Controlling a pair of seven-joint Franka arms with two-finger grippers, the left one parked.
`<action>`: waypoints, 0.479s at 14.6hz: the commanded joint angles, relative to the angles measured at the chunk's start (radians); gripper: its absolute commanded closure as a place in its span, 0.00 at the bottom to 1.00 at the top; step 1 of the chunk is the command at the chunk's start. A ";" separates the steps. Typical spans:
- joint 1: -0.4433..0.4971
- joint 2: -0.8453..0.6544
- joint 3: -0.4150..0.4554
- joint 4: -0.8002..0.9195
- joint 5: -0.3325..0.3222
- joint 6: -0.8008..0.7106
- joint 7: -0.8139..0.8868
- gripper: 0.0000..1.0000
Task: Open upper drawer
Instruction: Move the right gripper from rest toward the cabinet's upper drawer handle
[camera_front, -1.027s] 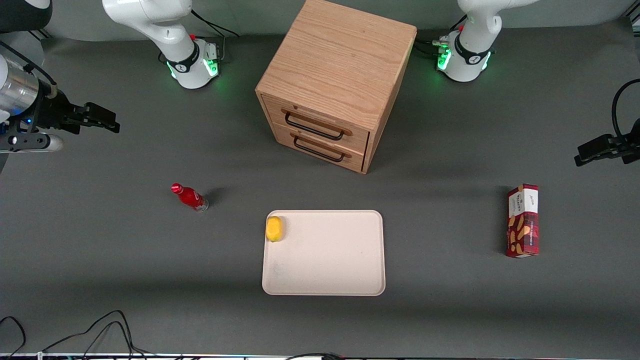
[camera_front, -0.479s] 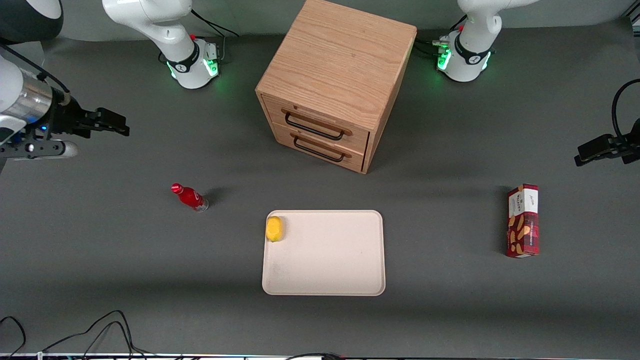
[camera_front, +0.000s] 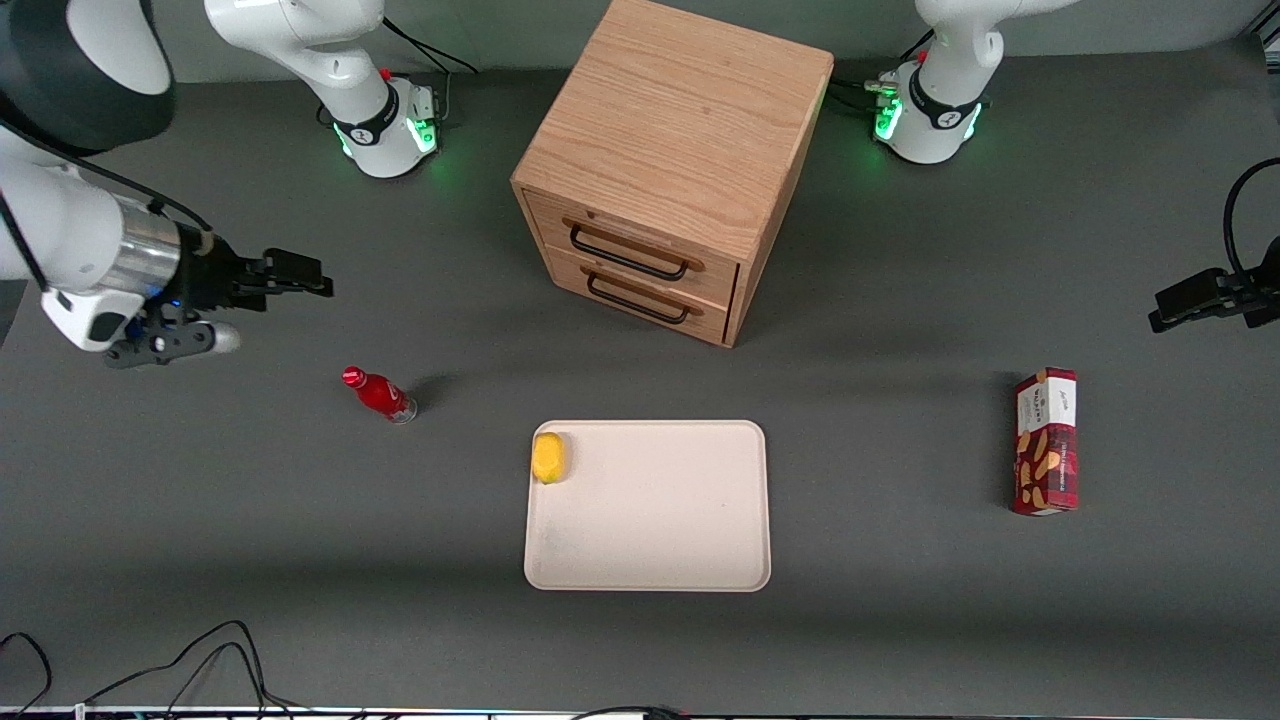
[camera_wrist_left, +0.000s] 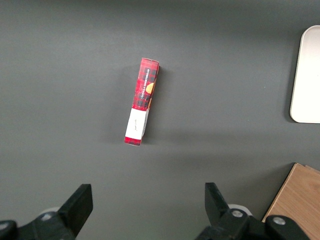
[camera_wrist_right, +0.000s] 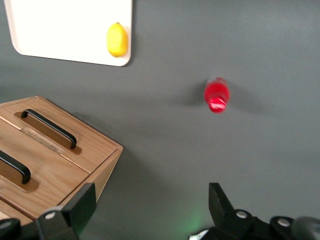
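Wooden cabinet (camera_front: 672, 150) mid-bench; upper drawer (camera_front: 632, 250) shut, above lower drawer (camera_front: 640, 297). Gripper (camera_front: 318, 285) hovers well apart from it, toward working arm's end, fingers (camera_wrist_right: 220, 197) spread, holding nothing. Left wrist view alone shows cookie box's (camera_wrist_left: 142, 101) narrow side; right wrist view shows red bottle's (camera_wrist_right: 217, 95) cap.

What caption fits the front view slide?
Open gripper in the air toward the working arm's end, apart from the closed upper drawer.
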 joint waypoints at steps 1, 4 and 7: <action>0.004 0.063 0.064 0.062 0.004 0.033 -0.023 0.00; 0.004 0.115 0.150 0.097 -0.057 0.080 -0.045 0.00; 0.004 0.192 0.244 0.173 -0.130 0.093 -0.063 0.00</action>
